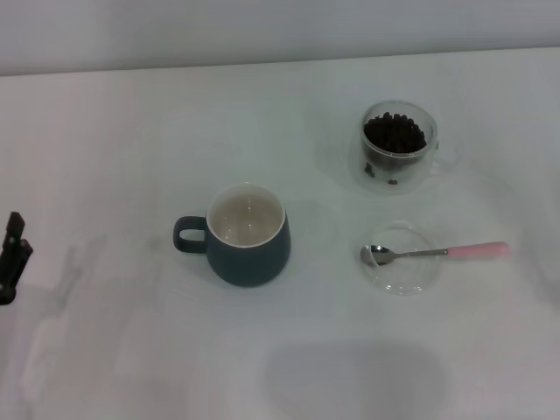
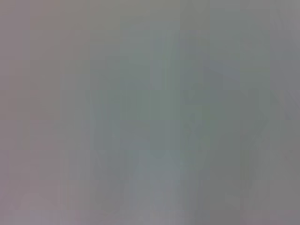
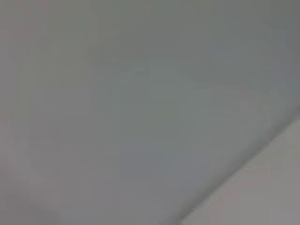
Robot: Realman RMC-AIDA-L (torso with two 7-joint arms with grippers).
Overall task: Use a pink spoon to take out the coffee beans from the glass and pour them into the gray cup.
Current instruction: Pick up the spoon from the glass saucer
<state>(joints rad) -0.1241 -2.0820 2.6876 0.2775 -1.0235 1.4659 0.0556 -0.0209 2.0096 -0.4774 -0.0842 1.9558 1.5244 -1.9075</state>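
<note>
In the head view the pink spoon (image 1: 437, 252) lies with its metal bowl in a shallow clear dish (image 1: 402, 258) and its pink handle pointing right. Behind it stands the glass (image 1: 399, 146), filled with dark coffee beans (image 1: 395, 133). The gray cup (image 1: 248, 234) sits mid-table, empty, its handle to the left. My left gripper (image 1: 12, 256) shows only as a dark tip at the far left edge, well away from everything. The right gripper is out of view. Both wrist views show only plain grey surface.
A white table (image 1: 122, 157) carries everything, and a pale wall runs along its back edge.
</note>
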